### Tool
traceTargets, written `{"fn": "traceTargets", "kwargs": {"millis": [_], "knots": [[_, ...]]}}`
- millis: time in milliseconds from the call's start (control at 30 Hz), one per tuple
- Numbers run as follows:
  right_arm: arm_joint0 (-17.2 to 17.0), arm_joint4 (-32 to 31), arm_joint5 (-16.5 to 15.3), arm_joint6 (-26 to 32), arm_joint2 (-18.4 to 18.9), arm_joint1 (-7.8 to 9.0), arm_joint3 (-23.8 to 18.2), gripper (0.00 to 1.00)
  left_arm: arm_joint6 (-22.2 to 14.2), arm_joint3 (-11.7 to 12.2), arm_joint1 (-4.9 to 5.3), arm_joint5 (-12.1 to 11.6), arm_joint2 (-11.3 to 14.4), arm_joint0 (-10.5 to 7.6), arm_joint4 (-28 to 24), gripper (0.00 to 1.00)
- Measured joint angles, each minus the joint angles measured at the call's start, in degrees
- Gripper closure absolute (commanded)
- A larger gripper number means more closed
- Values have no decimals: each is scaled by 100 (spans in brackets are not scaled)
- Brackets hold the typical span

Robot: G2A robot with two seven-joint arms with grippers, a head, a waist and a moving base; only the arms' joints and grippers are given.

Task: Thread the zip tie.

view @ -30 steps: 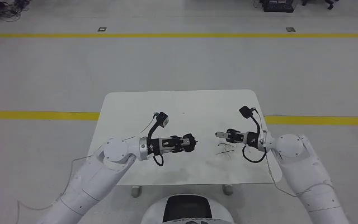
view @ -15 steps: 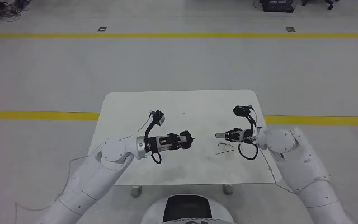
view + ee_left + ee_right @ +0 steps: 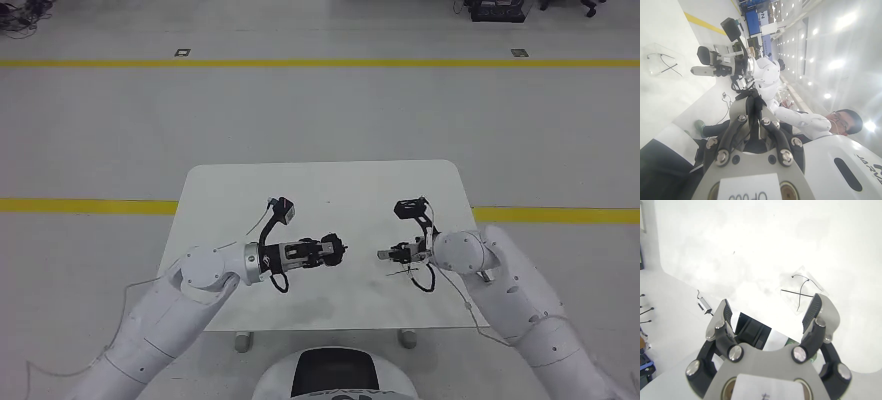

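Right jaws spread, left jaws pressed together, black zip ties [image 3: 800, 294] lying in clear tray [image 3: 792, 301]

zip ties [image 3: 791, 292] ×3 | clear sheet [image 3: 791, 301] ×1 | table [image 3: 320, 190] ×1 | left claw [image 3: 753, 98] + right claw [image 3: 771, 298] = 2

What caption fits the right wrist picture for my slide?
Open right hand near crossed black zip ties on the white table.

Thin black zip ties [image 3: 800, 294], slightly curved, crossed over one another, lying flat on white table [image 3: 300, 190]
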Motion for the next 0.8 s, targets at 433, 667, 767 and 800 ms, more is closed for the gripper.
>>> {"fn": "traceTargets", "kwargs": {"millis": [433,667,767,800], "knots": [[-24,-126,63,-99,-61,-7,-31,0,0,0,0,0,0,0,0,100],[-25,-1187,877,178,-353,-26,-405,0,0,0,0,0,0,0,0,100],[30,-1516,1033,394,-448,-46,-479,0,0,0,0,0,0,0,0,100],[49,-1650,1034,499,-460,-61,-482,0,0,0,0,0,0,0,0,100]]}}
